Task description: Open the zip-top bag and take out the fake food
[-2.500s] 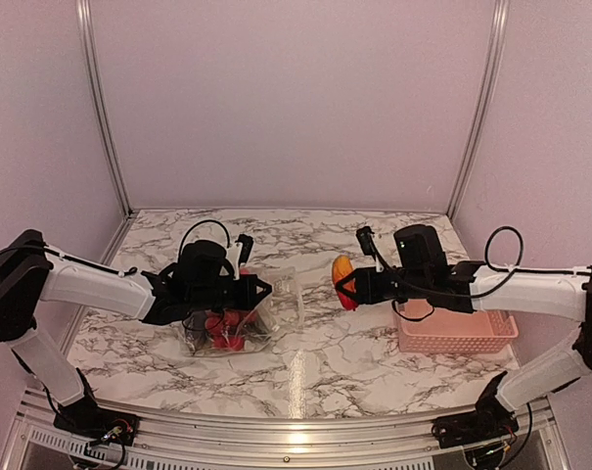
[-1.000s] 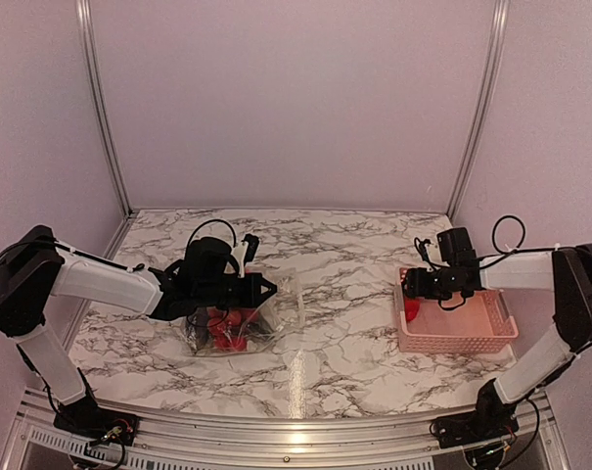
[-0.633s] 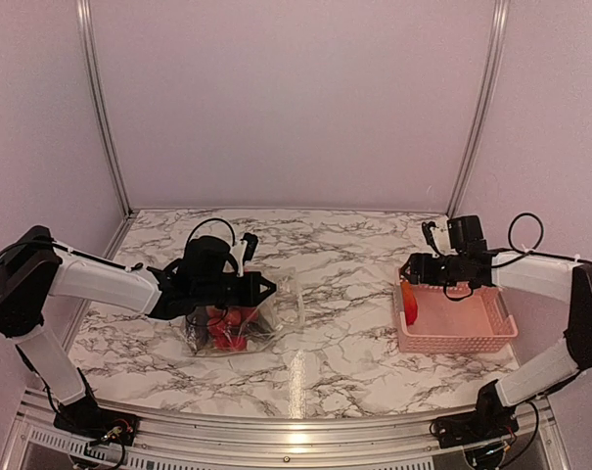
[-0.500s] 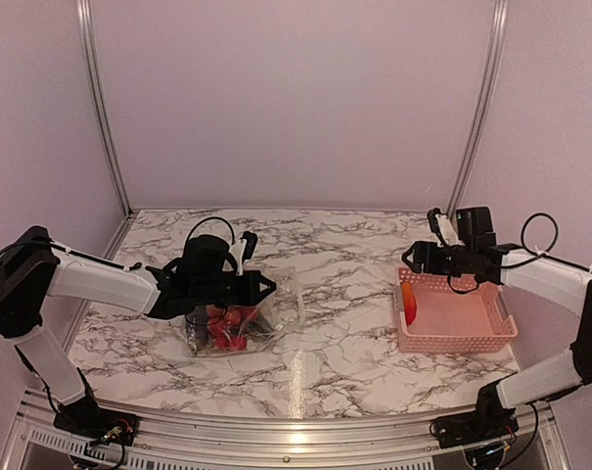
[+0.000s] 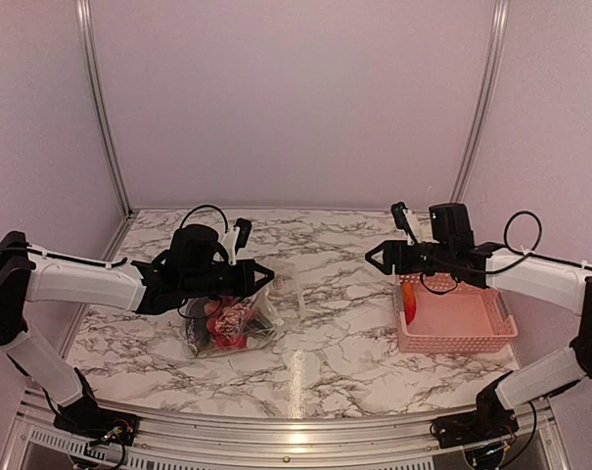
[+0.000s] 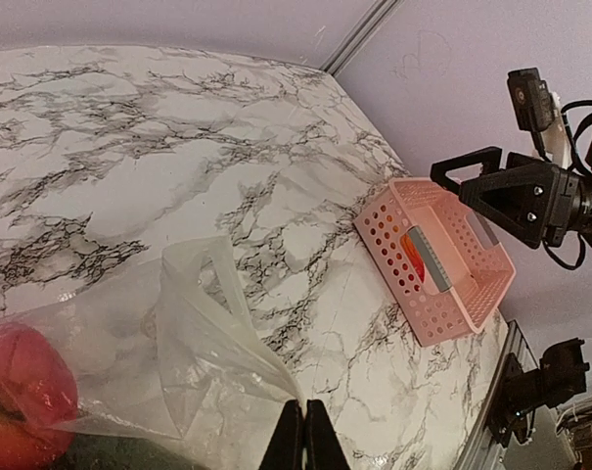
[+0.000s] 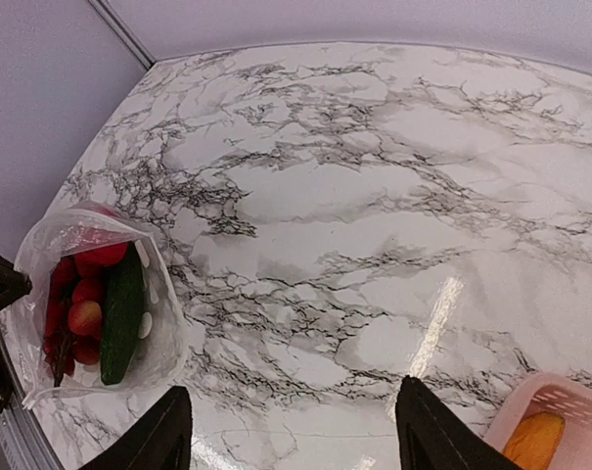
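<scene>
In the lower left of the top view the zip-top bag point(image 5: 276, 318) lies on the marble table point(image 5: 325, 343) with the fake food point(image 5: 225, 321), red pieces and a dark green cucumber point(image 7: 122, 313), inside, its upper film pinched tight and lifted by the left gripper point(image 5: 268, 275). Farther back at right centre the right gripper point(image 5: 372, 257) hovers empty, fingers wide, beside the pink basket point(image 5: 457, 345) holding one orange-red piece point(image 5: 410, 305). The next reach, I judge, wants the left pinch steady and high so the mouth gapes, the right fingers entering wide and closing on the topmost piece, not film.
</scene>
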Controlling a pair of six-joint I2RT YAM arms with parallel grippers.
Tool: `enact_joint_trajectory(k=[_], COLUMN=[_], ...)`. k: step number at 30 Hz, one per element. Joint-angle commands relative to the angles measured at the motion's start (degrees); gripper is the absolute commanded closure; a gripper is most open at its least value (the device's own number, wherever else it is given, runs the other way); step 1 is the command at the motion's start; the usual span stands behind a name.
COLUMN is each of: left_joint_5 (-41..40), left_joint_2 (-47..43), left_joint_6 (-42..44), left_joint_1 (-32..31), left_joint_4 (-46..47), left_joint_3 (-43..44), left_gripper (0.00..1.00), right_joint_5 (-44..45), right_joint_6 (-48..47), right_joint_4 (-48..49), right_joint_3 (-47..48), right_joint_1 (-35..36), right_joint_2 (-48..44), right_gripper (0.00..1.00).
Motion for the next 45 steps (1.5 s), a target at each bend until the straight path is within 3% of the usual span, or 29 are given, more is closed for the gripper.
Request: enact_joint_trajectory(k=[1, 14, 26, 39, 45], left_joint_5=[0.3, 6.33, 9.49, 15.76, 15.43], left_joint_2=[-4.56, -9.09, -8.79, -7.85, -7.15], left_joint_6=[1.26, 1.28, 0.3, -1.94, -1.92], left_joint_1=[0.08, 0.05, 0.31, 1.56, 1.87], left_joint_4=[-2.78, 0.02, 3.14, 6.66, 6.52], left_joint_3=[-0.88, -4.0, -4.33, -5.01, -5.17], left_gripper=[1.0, 1.0, 1.0, 1.0, 1.0], right_joint_5=[-1.99, -1.31, -1.3, -5.3, -5.54], right_joint_6=[4.25, 9.98, 16.98, 23.78, 26.25], right_joint_4=[9.55, 25.45, 33.96, 40.91, 41.24], right_joint_3=[0.34, 8.88, 20.68, 27.59, 27.58], right_joint_1=[5.93, 20.77, 24.04, 25.88, 27.13], right_joint_2=[4.59, 24.85, 41.78, 49.78, 51.96], right_gripper=[0.33, 0.37, 0.37, 0.29, 0.11])
